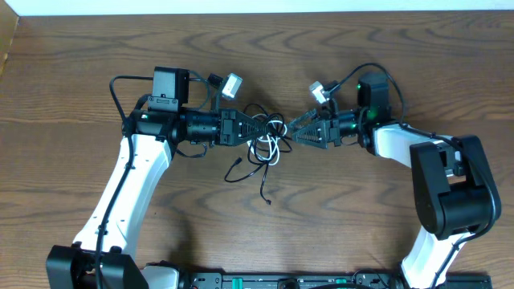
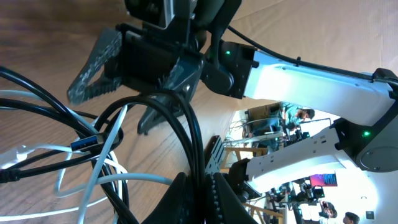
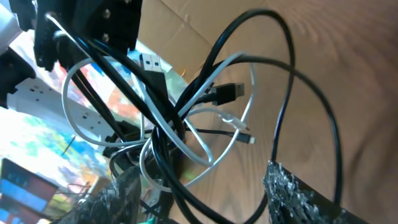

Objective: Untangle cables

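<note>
The cables [image 1: 270,141] lie as a knot of black and white loops between my two grippers at the table's middle, with one black tail [image 1: 262,178] trailing toward the front. My left gripper [image 1: 257,128] is shut on a black cable [image 2: 188,127] that runs up from its jaws [image 2: 202,202]; a white cable [image 2: 104,149] loops beside it. My right gripper [image 1: 297,133] faces it from the right. Its fingers [image 3: 297,194] stand apart just short of black and white loops [image 3: 186,146] without pinching them. Small plugs [image 3: 229,92] hang in the tangle.
The wooden table [image 1: 80,56] extends all round the knot. Both arms reach in from the front corners, the left arm's white link [image 1: 132,181] on one side and the right arm's black base joint [image 1: 450,189] on the other.
</note>
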You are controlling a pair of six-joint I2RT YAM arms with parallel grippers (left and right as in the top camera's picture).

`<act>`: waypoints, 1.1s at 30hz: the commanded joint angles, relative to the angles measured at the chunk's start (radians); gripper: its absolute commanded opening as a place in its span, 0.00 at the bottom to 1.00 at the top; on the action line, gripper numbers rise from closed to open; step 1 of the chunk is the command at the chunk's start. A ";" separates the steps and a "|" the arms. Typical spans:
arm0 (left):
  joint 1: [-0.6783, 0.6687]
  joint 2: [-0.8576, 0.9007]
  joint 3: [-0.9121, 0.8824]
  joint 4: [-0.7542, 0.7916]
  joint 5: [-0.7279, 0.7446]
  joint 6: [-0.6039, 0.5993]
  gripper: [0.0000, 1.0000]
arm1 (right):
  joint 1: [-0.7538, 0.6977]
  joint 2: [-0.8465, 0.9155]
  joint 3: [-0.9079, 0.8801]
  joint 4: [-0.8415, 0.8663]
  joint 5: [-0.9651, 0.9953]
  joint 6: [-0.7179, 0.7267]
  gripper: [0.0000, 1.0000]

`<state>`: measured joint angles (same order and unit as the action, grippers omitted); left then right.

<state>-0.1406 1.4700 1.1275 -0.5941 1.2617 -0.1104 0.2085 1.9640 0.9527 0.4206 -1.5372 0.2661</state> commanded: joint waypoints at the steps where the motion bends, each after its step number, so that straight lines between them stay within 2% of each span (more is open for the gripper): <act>1: -0.003 0.008 0.000 0.000 -0.004 0.016 0.11 | 0.029 -0.014 0.000 -0.011 -0.018 -0.021 0.64; 7: -0.003 0.008 0.000 0.002 -0.018 -0.018 0.11 | 0.051 -0.014 0.000 -0.016 -0.018 -0.021 0.65; 12: -0.003 0.008 0.000 0.002 -0.058 -0.030 0.11 | 0.080 -0.014 0.000 -0.052 -0.018 -0.021 0.52; 17: -0.003 0.008 0.000 0.002 -0.070 -0.037 0.11 | 0.096 -0.014 0.000 -0.066 -0.018 -0.020 0.56; 20: -0.003 0.008 0.000 0.001 -0.101 -0.043 0.11 | 0.103 -0.014 0.000 -0.066 -0.018 -0.020 0.64; 23: -0.003 0.008 0.000 0.002 -0.185 -0.111 0.11 | 0.108 -0.014 0.000 -0.066 0.002 -0.020 0.64; 25: -0.003 0.008 0.000 0.002 -0.230 -0.160 0.11 | 0.108 -0.014 0.000 -0.066 0.027 -0.020 0.54; 26: -0.003 0.008 0.000 0.002 -0.231 -0.162 0.11 | 0.108 -0.014 0.000 -0.068 0.040 -0.020 0.45; 28: -0.003 0.008 0.000 0.001 -0.230 -0.161 0.11 | 0.107 -0.014 0.000 -0.082 0.069 -0.020 0.21; 30: -0.003 0.008 0.000 0.001 -0.230 -0.161 0.11 | 0.107 -0.014 0.000 -0.105 0.100 -0.020 0.08; 32: -0.003 0.008 0.000 0.001 -0.230 -0.161 0.10 | 0.107 -0.014 0.000 -0.139 0.149 -0.020 0.08; 33: -0.003 0.008 0.000 0.001 -0.230 -0.161 0.10 | 0.107 -0.014 0.000 -0.156 0.170 -0.020 0.22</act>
<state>-0.1406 1.4708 1.1275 -0.5949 1.0386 -0.2569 0.3004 1.9640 0.9527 0.2893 -1.4452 0.2569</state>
